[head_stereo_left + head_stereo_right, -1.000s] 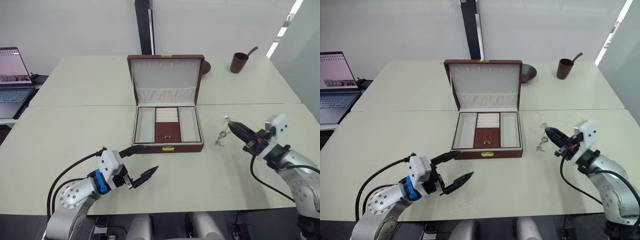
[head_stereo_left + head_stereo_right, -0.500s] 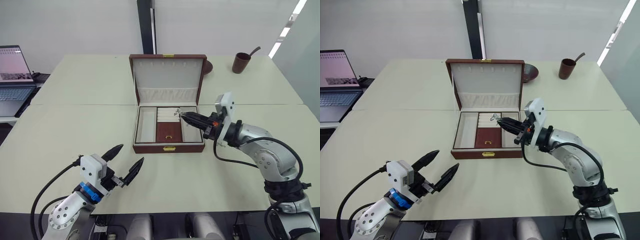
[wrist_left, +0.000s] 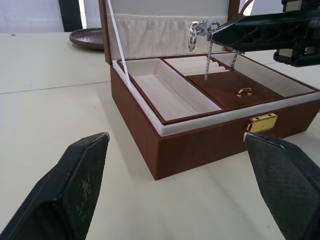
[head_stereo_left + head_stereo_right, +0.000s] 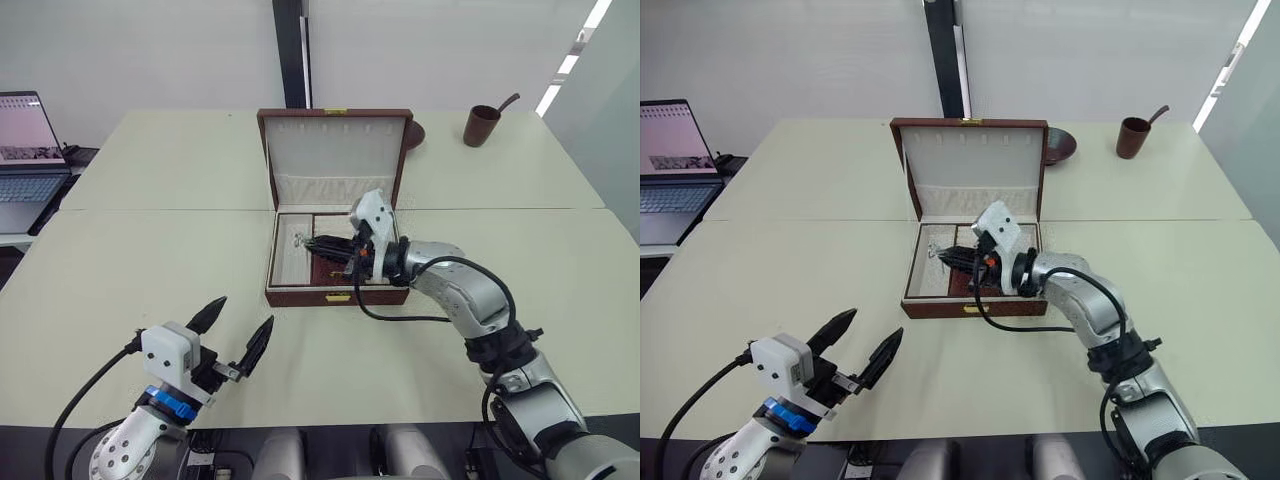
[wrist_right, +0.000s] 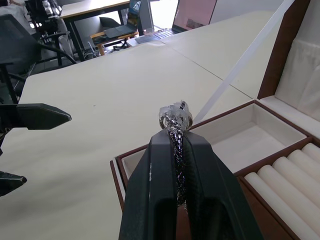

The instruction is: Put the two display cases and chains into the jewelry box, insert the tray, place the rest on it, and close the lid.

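Nearest, the left gripper [image 4: 232,330] hovered over the counter [image 4: 120,270], fingers spread wide, nothing held. Beyond it the jewelry box [image 4: 337,293] sat open, tray [image 3: 220,86] apparently seated inside. The right gripper [image 5: 177,142] was pinched on the chains [image 3: 200,31] above its left compartment. The lid [image 4: 334,155] stood upright behind.

Pale cream counter [image 4: 150,250], seamed across. Beyond the counter: white wall [image 4: 150,50] with a dark vertical post [image 4: 290,50]; an open laptop [image 4: 25,150] off its left edge.
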`<state>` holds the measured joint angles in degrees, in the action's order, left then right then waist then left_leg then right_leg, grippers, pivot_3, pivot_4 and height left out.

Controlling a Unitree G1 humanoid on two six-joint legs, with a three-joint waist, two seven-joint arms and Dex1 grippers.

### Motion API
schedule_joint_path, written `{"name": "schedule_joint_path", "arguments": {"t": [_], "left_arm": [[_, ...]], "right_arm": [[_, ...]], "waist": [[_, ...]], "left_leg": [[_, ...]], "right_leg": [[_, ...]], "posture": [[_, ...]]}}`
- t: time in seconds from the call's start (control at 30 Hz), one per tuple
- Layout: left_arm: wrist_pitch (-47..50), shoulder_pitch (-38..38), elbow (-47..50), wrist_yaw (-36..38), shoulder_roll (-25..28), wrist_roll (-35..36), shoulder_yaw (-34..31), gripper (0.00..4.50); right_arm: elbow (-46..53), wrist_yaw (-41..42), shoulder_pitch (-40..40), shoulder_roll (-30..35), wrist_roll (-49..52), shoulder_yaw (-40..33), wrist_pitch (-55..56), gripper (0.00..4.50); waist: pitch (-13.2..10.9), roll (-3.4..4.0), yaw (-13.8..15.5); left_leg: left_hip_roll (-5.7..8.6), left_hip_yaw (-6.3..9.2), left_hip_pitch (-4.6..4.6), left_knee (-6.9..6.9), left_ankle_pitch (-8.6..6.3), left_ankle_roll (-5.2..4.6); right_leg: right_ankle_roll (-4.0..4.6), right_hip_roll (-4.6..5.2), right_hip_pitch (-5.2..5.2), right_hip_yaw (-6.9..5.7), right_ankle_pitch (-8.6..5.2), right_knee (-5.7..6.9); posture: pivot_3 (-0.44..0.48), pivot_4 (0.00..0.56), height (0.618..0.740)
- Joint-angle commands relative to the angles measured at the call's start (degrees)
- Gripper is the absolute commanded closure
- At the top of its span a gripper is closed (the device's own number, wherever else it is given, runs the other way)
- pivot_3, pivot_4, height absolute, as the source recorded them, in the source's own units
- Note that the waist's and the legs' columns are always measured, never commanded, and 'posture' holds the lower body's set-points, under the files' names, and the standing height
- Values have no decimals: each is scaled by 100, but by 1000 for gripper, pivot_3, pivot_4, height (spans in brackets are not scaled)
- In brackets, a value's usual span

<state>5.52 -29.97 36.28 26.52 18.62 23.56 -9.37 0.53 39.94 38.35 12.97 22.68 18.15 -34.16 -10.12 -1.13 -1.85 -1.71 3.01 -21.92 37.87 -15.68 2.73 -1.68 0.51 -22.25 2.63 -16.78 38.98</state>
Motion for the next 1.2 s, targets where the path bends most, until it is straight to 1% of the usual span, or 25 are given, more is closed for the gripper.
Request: {"name": "schedule_joint_path", "arguments": {"t": [0.03,0.2,0.37,0.8,1.03,1.1,1.2], "left_arm": [[-180,-80,281,-57,-71,-84,42,0],[-281,-123,230,-81,-139,-135,32,0],[-373,-137,181,-102,-183,-202,90,0],[-288,21,226,-224,-223,-277,176,0],[-186,133,263,-284,-172,-262,221,0],[-175,159,249,-277,-164,-256,222,0],[-163,195,226,-251,-147,-246,219,0]], "right_arm": [[-178,19,330,-227,-239,62,228,4491],[-630,-39,625,-577,-554,129,370,4491],[-872,-61,785,-806,-778,122,403,4491],[-1412,-259,865,-1009,-1282,24,493,4491],[-1487,-341,897,-1100,-1299,-115,482,4491],[-1430,-330,900,-1150,-1224,-206,476,3797],[-1275,-295,912,-1196,-1111,-363,444,3093]], "waist": [[0,1,-1],[-1,2,-5],[-2,3,-6],[-4,6,-15],[-5,6,-15],[-5,6,-15],[-5,6,-16]], "left_leg": [[0,0,0,0,0,0],[-1,0,1,-1,0,0],[0,-1,0,-2,0,0],[0,-5,0,-4,0,0],[0,-3,-1,-4,0,0],[-1,-2,-1,-4,0,0],[-1,-2,-1,-4,0,0]], "right_leg": [[0,0,-1,0,0,0],[1,0,-2,0,0,0],[1,1,-2,1,0,0],[1,1,-5,4,0,-1],[1,1,-5,2,0,0],[1,1,-5,1,0,0],[1,1,-5,1,0,0]], "posture": [[0,150,740],[0,150,740],[0,150,740],[0,150,740],[0,150,740],[0,150,740],[0,150,740]]}}
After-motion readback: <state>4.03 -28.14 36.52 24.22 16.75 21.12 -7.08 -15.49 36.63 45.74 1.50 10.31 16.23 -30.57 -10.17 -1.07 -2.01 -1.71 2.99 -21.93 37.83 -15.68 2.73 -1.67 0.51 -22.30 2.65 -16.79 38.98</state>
